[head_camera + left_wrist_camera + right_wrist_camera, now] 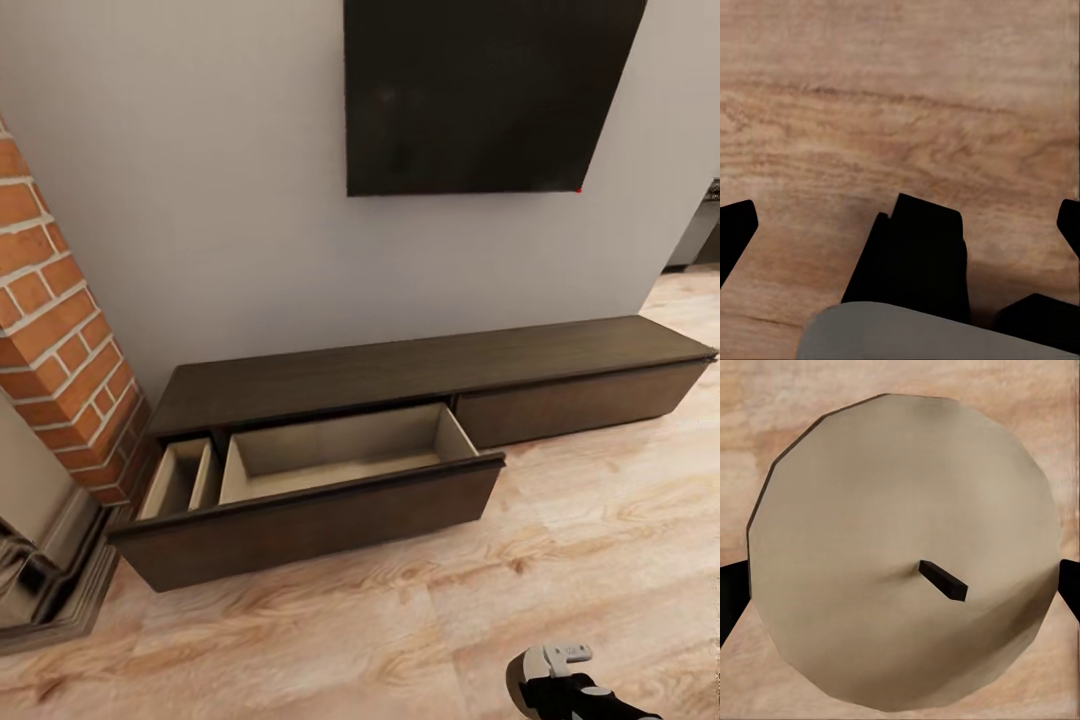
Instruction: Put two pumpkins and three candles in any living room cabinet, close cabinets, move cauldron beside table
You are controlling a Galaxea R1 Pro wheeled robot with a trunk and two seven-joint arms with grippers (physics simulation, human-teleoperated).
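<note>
Head view, cabinet (pixel 420 375) drawer (pixel 340 450) pulled out, empty, right fingers (pixel 900 585) gripping candle (pixel 900 562), left fingers (pixel 900 225) spread.

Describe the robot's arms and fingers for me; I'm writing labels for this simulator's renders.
In the head view, the right arm is glossy black with a white fitting on top. In both wrist views the fingers show as plain matte-black wedges, without markings or cables. In the left wrist view a blocky black part rises above a pale grey curved housing.
</note>
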